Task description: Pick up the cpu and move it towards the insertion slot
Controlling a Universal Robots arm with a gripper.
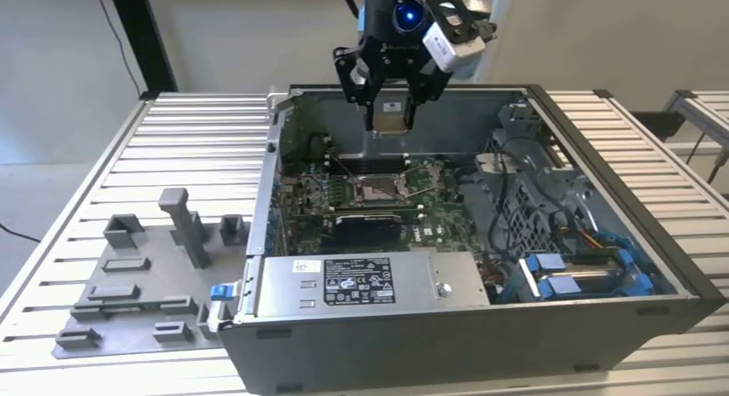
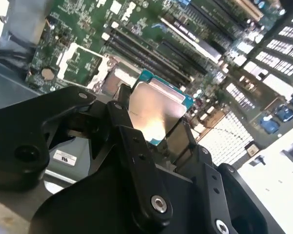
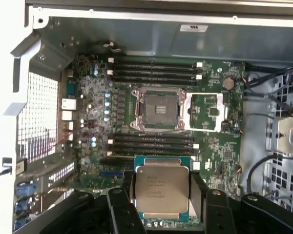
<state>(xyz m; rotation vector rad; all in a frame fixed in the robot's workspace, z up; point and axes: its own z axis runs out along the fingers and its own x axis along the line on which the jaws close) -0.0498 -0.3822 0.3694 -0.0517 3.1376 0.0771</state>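
— So, what do you have in the claw (image 1: 387, 114) at this moment?

— I have the cpu (image 3: 159, 189). The two black fingers (image 3: 125, 197) are closed on its opposite edges, and the silver face is toward the first wrist view. In the second wrist view the chip (image 2: 154, 111) stands out from the fingertips (image 2: 121, 105), with a teal edge around the metal lid.

— Where is it, seen from outside?

— In the exterior view I see the claw in the air above the rear part of the open computer case (image 1: 615, 242), with the chip (image 1: 388, 113) hanging between the fingers. It touches nothing else.

— And the insertion slot?

— The insertion slot (image 1: 376, 188) is lower, on the green motherboard (image 1: 439, 230) inside the case, apart from the chip. In the first wrist view the insertion slot (image 3: 158, 109) has a shiny metal frame around a dark pin field, and its cover plate (image 3: 205, 113) lies open just beside it. Memory slots (image 3: 154, 71) run along both sides of it.

— What else is on the counter?

— On the counter (image 1: 91, 165), at the exterior view's left of the case, I see a grey fixture plate (image 1: 142, 285) with several blocks and one upright post.
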